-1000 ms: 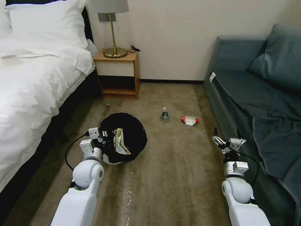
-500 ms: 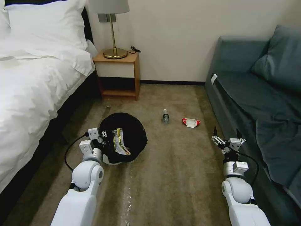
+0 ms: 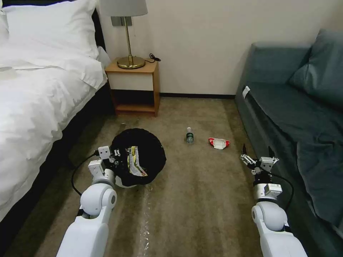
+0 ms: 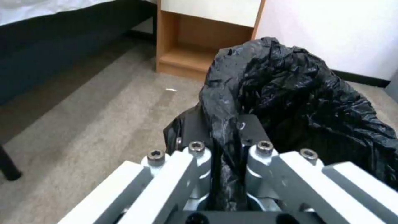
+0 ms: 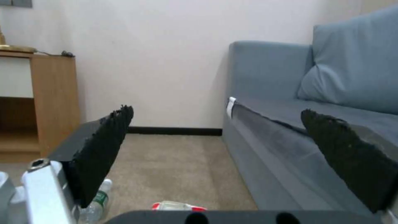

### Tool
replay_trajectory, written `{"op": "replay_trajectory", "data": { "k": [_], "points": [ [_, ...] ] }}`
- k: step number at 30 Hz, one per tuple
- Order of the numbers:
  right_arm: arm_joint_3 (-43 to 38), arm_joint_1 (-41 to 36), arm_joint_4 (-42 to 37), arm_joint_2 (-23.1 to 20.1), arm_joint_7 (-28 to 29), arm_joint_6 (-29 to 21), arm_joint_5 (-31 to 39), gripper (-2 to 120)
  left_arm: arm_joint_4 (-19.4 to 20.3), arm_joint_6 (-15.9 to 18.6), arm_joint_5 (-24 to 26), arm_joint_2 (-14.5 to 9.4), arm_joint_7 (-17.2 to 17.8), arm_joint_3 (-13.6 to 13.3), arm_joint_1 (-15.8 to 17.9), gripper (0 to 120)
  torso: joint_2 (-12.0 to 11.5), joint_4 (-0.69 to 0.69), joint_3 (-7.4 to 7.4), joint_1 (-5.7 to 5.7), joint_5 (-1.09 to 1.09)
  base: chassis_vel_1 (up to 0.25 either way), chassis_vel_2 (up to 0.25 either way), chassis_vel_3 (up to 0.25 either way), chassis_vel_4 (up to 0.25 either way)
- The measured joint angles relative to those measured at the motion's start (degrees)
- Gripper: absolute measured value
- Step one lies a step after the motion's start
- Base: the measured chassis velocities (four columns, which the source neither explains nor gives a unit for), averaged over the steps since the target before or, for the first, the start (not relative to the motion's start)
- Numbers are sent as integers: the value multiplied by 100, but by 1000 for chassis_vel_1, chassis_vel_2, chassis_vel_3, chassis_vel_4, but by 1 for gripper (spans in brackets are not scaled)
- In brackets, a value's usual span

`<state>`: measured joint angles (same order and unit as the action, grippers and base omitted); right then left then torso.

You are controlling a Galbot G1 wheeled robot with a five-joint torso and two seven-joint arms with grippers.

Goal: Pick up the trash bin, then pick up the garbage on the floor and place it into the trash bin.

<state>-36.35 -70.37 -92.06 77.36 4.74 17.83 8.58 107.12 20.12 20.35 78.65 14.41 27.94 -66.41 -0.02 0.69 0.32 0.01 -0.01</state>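
The trash bin (image 3: 150,160), white with a black bag liner, hangs tilted in front of my left arm, just above the carpet. My left gripper (image 3: 115,159) is shut on its rim and liner (image 4: 226,124). A shiny silver-and-yellow wrapper (image 3: 135,161) lies inside the bin. On the carpet beyond lie a clear plastic bottle (image 3: 189,135) and a red-and-white wrapper (image 3: 219,143). My right gripper (image 3: 257,154) is held open over the carpet beside the sofa, nearer to me than both pieces. In the right wrist view the bottle (image 5: 94,202) and wrapper (image 5: 178,206) sit low between its fingers (image 5: 104,149).
A white bed (image 3: 32,107) runs along the left. A wooden nightstand (image 3: 134,87) with a brass lamp (image 3: 127,39) stands against the far wall. A blue-grey sofa (image 3: 296,117) lines the right side, close to my right arm. Open carpet (image 3: 193,200) lies between.
The whole head view has shifted a little, so the camera has moved; floor items sit slightly lower in the picture. Both grippers keep their state, and the bin stays held.
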Motion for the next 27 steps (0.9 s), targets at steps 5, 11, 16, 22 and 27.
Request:
{"op": "replay_trajectory", "data": {
  "k": [5, 11, 16, 22, 27],
  "points": [
    [5, -10, 1, -20, 0, 0, 13, 100, 14, 0, 4, 5, 1, -5, -7, 5, 0, 0, 0, 0, 0, -86, 92, 94, -81],
    [-6, -27, 21, -29, -5, 0, 17, 100, 14, 0, 3, 24, 8, -34, 13, 5, 0, 0, 0, 0, 0, -96, 101, 94, -102],
    [-12, -32, 30, -57, -14, 6, 19, 100, 11, 1, 4, 8, 8, -16, 11, 5, 0, 0, 0, 0, 0, -85, 94, 88, -93],
    [-14, -27, 50, -41, -30, 16, 17, 100, 11, 1, 9, -3, -3, 28, -13, 5, 0, 0, 0, 0, 0, -96, 100, 99, -88],
    [-38, -16, 71, -25, -43, 35, 15, 100, 9, 0, 24, -8, -12, 47, -8, 5, 0, 0, 0, 0, 0, -113, 87, 91, -105]
  ]
}}
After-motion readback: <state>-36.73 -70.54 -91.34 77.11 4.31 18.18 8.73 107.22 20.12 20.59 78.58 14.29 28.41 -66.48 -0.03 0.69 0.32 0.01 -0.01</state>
